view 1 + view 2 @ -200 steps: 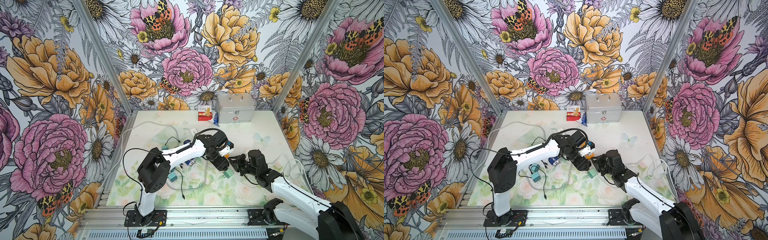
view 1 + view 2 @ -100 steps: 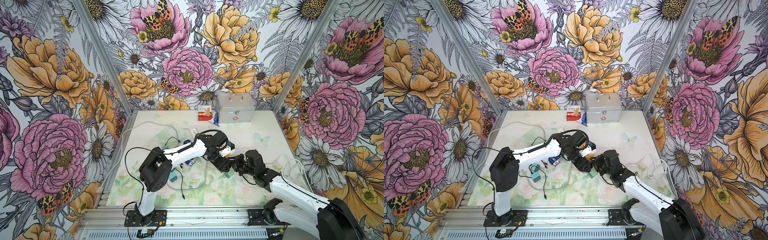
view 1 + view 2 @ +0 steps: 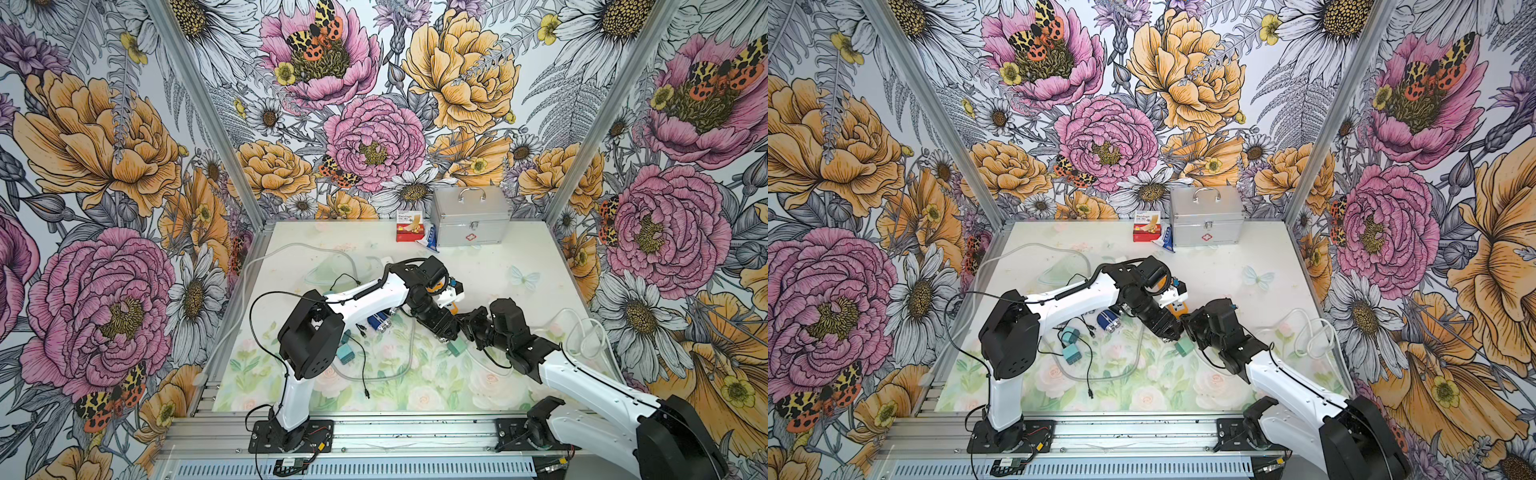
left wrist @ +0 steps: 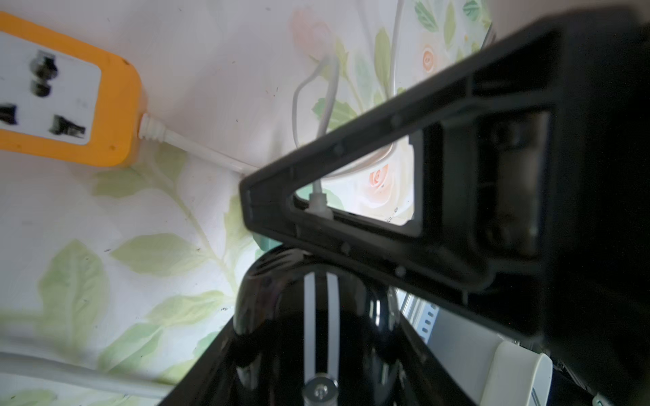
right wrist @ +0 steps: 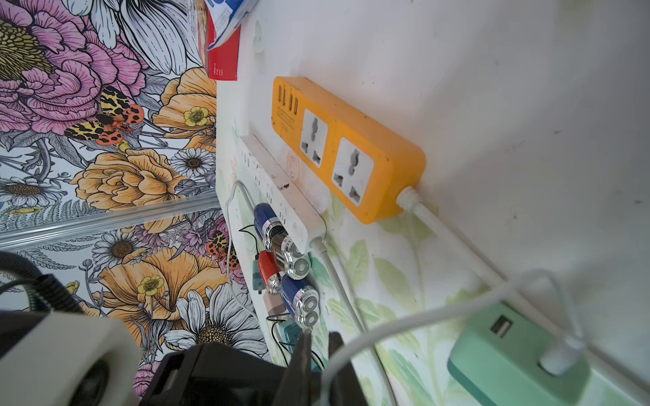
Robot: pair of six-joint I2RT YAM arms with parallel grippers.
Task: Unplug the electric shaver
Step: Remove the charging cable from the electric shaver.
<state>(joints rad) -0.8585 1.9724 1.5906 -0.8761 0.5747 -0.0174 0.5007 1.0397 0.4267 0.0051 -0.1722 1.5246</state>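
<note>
Several electric shavers (image 5: 299, 302), blue and red with chrome heads, lie beside a white power strip (image 5: 281, 189); both top views show them too (image 3: 380, 323) (image 3: 1108, 321). A green adapter (image 5: 510, 355) lies on the table with a white plug (image 5: 562, 355) in it. The plug's white cable (image 5: 439, 309) runs into my right gripper (image 5: 318, 337), whose jaws stand nearly together around it. My left gripper (image 3: 449, 334) holds a dark, glossy shaver above the table near this adapter (image 3: 457, 347), tip to tip with the right gripper (image 3: 466, 328). Which shaver the cable leads to is hidden.
An orange power strip (image 5: 351, 151) lies just behind the grippers. More green adapters (image 3: 347, 353) and black cords sit at the front left. A silver first-aid case (image 3: 469, 216) and a red box (image 3: 409, 228) stand at the back wall. White cable loops (image 3: 590, 336) lie right.
My right gripper has barely moved. The left arm has barely moved.
</note>
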